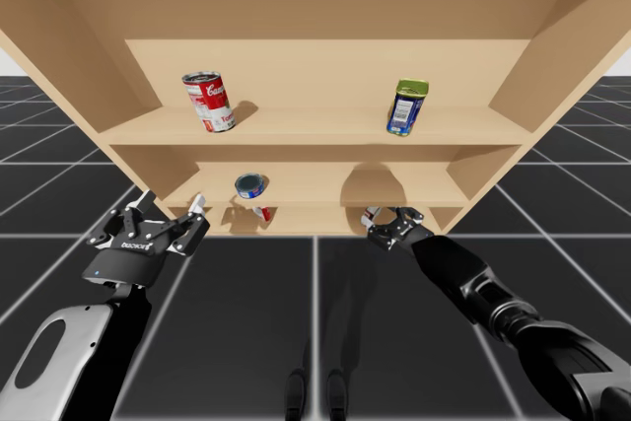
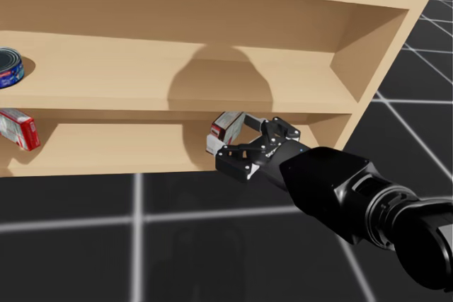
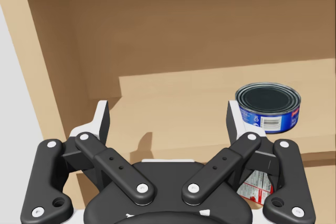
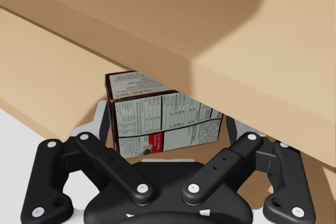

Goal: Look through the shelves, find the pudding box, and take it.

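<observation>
The right claw is open around the pudding box, one finger to each side of it, not yet closed. The box still stands on the lowest shelf, tucked just under the front lip of the board above. Straight over this claw, a round shadow across the middle shelf. Higher up again and well apart from the claw, a blue-and-yellow can on the top shelf.

Now over to the left claw: spread wide, gripping nothing, hovering before the outer end of the middle shelf. Ahead of it and off toward its right finger, a squat blue can standing on that shelf. Beneath that same finger, one level down, a red-and-white box, partly hidden. High above the left claw, a red-and-white can on the top shelf.
</observation>
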`<state>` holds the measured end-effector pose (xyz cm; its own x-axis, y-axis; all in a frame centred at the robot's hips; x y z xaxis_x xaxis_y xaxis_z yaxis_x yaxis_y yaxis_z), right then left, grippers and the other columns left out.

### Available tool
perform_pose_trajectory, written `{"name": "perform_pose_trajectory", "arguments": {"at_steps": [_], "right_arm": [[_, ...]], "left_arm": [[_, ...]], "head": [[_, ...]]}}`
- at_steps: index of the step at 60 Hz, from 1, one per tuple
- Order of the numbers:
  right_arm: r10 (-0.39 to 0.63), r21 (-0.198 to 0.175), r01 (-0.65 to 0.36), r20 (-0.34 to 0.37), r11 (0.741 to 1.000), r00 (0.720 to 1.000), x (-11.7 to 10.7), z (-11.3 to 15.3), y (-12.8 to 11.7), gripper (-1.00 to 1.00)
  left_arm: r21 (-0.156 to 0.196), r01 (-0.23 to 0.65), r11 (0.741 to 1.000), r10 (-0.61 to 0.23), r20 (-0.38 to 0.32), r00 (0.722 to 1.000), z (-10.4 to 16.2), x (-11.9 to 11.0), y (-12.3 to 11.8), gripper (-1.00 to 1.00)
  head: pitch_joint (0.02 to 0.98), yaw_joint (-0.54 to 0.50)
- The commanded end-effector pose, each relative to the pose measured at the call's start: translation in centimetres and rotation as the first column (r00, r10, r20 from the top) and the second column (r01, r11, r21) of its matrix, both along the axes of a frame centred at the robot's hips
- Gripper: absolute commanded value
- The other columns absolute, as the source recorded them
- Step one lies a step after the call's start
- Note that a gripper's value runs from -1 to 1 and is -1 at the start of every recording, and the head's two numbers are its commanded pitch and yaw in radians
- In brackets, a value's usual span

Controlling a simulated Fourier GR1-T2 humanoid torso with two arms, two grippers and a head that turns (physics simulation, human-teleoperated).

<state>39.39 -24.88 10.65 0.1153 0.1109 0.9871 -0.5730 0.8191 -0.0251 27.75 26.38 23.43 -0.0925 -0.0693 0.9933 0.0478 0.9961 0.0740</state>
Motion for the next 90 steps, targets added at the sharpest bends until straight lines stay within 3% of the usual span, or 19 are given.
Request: {"name": "perform_pose_trajectory", "arguments": {"at_steps": [1,20,30,31,34,35,36,37,48,67,90], "right_arm": [[0.003,0.009,-0.004,0.017,1.000,1.000,2.4,-1.2,-0.3,-1.00],[0.037,0.020,-0.037,0.018,0.999,0.999,3.3,-1.0,0.8,-1.00],[0.069,-0.012,-0.069,-0.019,0.998,0.997,2.9,-1.4,0.9,-1.00],[0.071,-0.018,-0.071,-0.025,0.997,0.997,2.9,-1.5,0.9,-0.91],[0.055,-0.041,-0.055,-0.011,0.998,0.998,2.6,-1.7,0.9,-0.29],[0.060,-0.036,-0.061,-0.011,0.997,0.998,2.6,-1.7,0.9,0.73],[0.061,-0.036,-0.061,-0.012,0.997,0.998,2.6,-1.8,0.8,0.96],[0.060,-0.035,-0.061,-0.014,0.998,0.998,2.5,-1.8,0.8,0.99],[0.051,-0.021,-0.051,-0.006,0.998,0.999,2.1,-1.5,0.4,1.00],[0.017,0.003,-0.017,0.081,1.000,0.997,0.8,1.1,-0.7,1.00],[0.000,0.031,-0.004,0.141,1.000,0.990,-4.7,2.2,-2.7,1.00]], "left_arm": [[0.001,0.001,1.000,-0.001,0.001,1.000,0.0,0.0,0.0,-1.00],[0.002,0.000,1.000,0.000,0.002,1.000,0.0,0.0,-0.1,-1.00],[0.003,0.001,1.000,-0.001,0.002,1.000,0.0,0.0,-0.1,-1.00],[0.004,0.001,1.000,-0.001,0.002,1.000,0.0,0.0,-0.1,-1.00],[0.004,0.001,1.000,-0.001,0.002,1.000,0.0,0.0,-0.1,-1.00],[0.004,0.001,1.000,-0.001,0.003,1.000,0.0,0.0,-0.1,-1.00],[0.004,0.001,1.000,-0.001,0.003,1.000,0.0,0.0,-0.1,-1.00],[0.005,0.001,1.000,-0.001,0.003,1.000,0.0,0.0,-0.1,-1.00],[0.006,0.001,1.000,-0.001,0.004,1.000,0.0,0.0,-0.2,-1.00],[0.009,0.000,1.000,0.000,0.007,1.000,0.0,-0.1,-0.3,-1.00],[0.009,0.001,1.000,-0.001,0.007,1.000,0.0,-0.1,-0.3,-1.00]], "head": [[0.745,-0.25],[0.746,-0.24],[0.746,-0.24],[0.746,-0.24],[0.746,-0.25],[0.746,-0.25],[0.745,-0.25],[0.746,-0.25],[0.745,-0.25],[0.741,-0.25],[0.736,-0.26]]}}
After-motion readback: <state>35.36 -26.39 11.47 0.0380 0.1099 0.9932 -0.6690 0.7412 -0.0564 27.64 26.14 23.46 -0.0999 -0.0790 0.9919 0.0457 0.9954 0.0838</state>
